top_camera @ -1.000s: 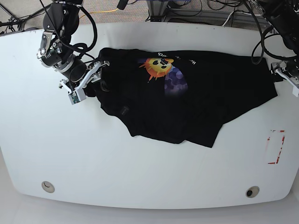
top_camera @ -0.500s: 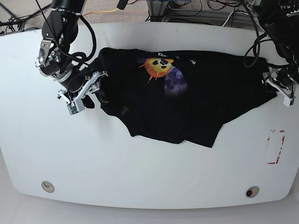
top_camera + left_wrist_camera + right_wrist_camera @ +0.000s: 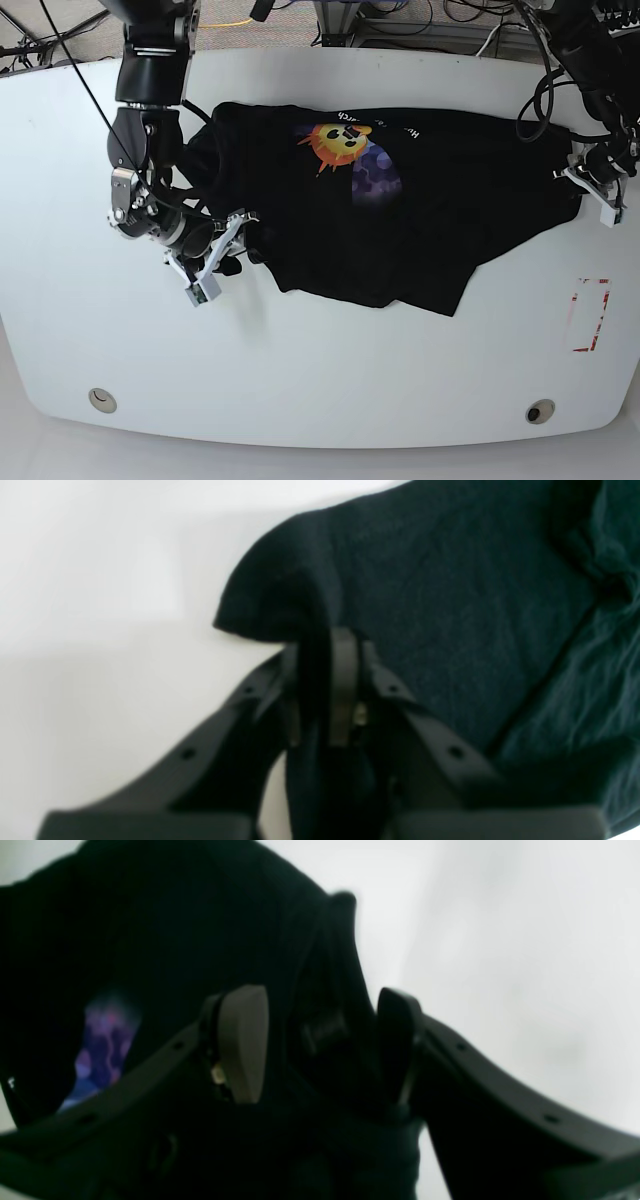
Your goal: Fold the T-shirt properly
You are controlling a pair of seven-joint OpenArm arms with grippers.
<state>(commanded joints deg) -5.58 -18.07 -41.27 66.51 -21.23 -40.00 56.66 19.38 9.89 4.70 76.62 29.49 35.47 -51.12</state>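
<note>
Task status: early. The T-shirt (image 3: 400, 210) lies spread print-side up on the white table (image 3: 330, 380), with no finished fold visible. Judge all folding steps as outstanding.

Left gripper (image 3: 320, 680): in the left wrist view the fingers are clenched on a ridge of black cloth, which rises between the pads and drapes ahead of the tips. In the base view this gripper (image 3: 596, 188) sits at the shirt's edge on that view's right. Treat this corner as secured.

Right gripper (image 3: 320, 1040): in the right wrist view the jaws stand apart, with a fold of black cloth and a small sewn label between them. One pad (image 3: 242, 1040) is clear of the fabric, so nothing is gripped here yet. The purple patch of the print shows beyond that pad. In the base view this gripper (image 3: 218, 262) sits at the shirt's lower edge on that view's left.

Remaining: you must close the right gripper on its edge, then lift and fold. Expect the loose lower flap ahead of the right gripper to need straightening.
</note>
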